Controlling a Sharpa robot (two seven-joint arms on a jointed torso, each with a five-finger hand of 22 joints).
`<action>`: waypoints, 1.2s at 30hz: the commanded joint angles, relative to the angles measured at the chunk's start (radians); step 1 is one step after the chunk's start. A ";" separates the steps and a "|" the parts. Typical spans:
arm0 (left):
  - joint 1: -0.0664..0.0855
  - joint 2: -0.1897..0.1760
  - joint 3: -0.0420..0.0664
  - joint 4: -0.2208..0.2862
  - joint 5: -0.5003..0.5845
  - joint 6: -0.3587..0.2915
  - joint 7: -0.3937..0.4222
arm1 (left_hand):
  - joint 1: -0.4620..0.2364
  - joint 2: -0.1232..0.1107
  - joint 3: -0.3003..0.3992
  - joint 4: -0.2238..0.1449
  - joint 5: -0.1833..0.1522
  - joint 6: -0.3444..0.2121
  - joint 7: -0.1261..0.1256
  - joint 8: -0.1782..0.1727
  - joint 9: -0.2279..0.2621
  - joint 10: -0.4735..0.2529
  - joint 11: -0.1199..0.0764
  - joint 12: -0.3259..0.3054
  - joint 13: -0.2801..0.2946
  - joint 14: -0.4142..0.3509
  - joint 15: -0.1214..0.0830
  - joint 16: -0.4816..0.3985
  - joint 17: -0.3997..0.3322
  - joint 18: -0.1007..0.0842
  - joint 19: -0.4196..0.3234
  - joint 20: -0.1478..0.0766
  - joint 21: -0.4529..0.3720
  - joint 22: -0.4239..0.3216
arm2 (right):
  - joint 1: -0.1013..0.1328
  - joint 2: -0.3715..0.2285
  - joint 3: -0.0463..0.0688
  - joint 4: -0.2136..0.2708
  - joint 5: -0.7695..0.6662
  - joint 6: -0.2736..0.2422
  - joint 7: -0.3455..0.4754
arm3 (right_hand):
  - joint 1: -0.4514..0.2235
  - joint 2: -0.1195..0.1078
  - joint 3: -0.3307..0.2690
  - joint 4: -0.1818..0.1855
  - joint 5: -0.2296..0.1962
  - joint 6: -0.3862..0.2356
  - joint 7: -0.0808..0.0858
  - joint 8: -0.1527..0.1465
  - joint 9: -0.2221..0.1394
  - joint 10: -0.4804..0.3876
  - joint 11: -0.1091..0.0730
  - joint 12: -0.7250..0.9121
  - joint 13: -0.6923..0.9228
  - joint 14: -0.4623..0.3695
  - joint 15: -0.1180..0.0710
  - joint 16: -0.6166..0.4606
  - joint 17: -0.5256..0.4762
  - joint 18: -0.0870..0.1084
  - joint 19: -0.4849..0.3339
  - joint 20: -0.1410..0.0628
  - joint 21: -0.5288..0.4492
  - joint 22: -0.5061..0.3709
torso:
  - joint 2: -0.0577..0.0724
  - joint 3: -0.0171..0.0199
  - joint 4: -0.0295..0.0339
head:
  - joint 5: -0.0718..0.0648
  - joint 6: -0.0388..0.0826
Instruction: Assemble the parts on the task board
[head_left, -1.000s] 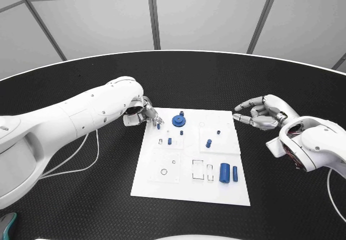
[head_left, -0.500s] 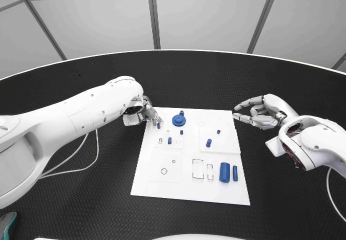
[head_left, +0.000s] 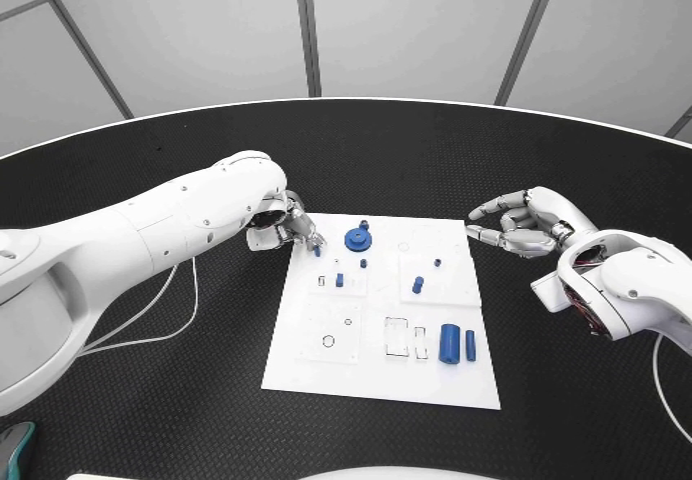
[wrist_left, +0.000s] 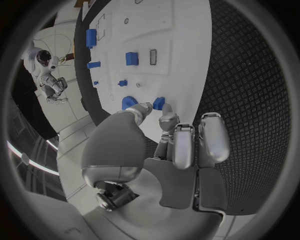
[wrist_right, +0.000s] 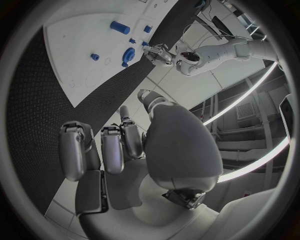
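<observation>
Far left on the black desk (head_left: 173, 400): thin white cables (head_left: 152, 320) trailing beside the left arm. At the far-left corner of the task board (head_left: 382, 375): left hand (head_left: 284, 228), fingers drawn in, thumb and a fingertip around a small blue peg (head_left: 317, 251), not yet closed on it, the hand low over the board's surface; plainer in the left wrist view, with the peg (wrist_left: 159, 104) between the open fingertips (wrist_left: 167, 118), not yet gripped.

Just right of that: a round blue gear-like part (head_left: 358, 240) with a small knob behind it, sitting on the board near its far edge. Nearer, in the board's left half: two short blue pegs (head_left: 339, 281) standing upright, a small ring outline further toward the near edge. Middle-right: two more small blue pieces (head_left: 417, 286) standing. Toward the near right: a thick blue cylinder (head_left: 450, 345) lying flat, a slimmer blue bar (head_left: 470, 347) just beside it, both apart from the empty rectangular slots to their left.

Past the board's far-right corner: right hand (head_left: 522, 225) hovering above the desk, fingers loosely curled and apart, holding nothing; same in the right wrist view (wrist_right: 119, 150).
</observation>
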 joint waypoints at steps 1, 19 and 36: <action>0.000 0.000 0.000 0.000 0.000 0.000 0.000 | 0.012 0.001 0.005 -0.001 -0.004 0.008 0.003 0.001 -0.001 0.004 -0.006 0.005 0.001 0.074 0.000 -0.002 0.153 -0.010 0.002 0.006 0.005 0.000 | 0.000 0.000 0.000 0.000 0.000 0.000 0.000 | 0.001 -0.003 0.001 0.008 0.006 0.005 0.001 0.006 -0.001 0.001 -0.006 0.003 0.104 0.085 -0.006 -0.005 0.179 0.012 0.056 -0.007 -0.005 0.184 | 0.000 0.0001 -0.0004 | 0.001 -0.002; 0.000 -0.005 0.000 0.005 0.028 -0.011 0.009 | 0.190 0.062 0.243 -0.105 -0.001 -0.023 0.004 0.026 0.016 0.004 -0.008 -0.006 -0.015 0.075 -0.003 -0.003 0.153 -0.011 0.000 0.005 0.005 0.003 | 0.000 -0.001 0.000 -0.001 0.000 -0.001 0.000 | 0.001 -0.003 0.001 0.009 0.007 0.006 0.001 0.006 -0.001 0.001 -0.006 0.004 0.105 0.085 -0.006 -0.005 0.178 0.012 0.056 -0.007 -0.005 0.184 | -0.001 -0.0004 0.0000 | 0.002 -0.009; 0.001 -0.074 0.000 0.099 0.153 -0.039 -0.015 | 0.170 0.055 0.284 -0.120 -0.014 -0.021 0.004 0.044 0.029 0.019 -0.008 0.007 -0.004 0.075 -0.002 -0.003 0.153 -0.011 0.001 0.008 0.006 0.005 | 0.000 -0.005 0.000 -0.001 0.000 -0.003 0.001 | 0.002 -0.003 0.001 0.009 0.007 0.007 0.001 0.007 -0.001 0.002 -0.006 0.006 0.106 0.085 -0.007 -0.005 0.179 0.012 0.056 -0.008 -0.004 0.185 | -0.006 0.0012 0.0029 | 0.005 -0.010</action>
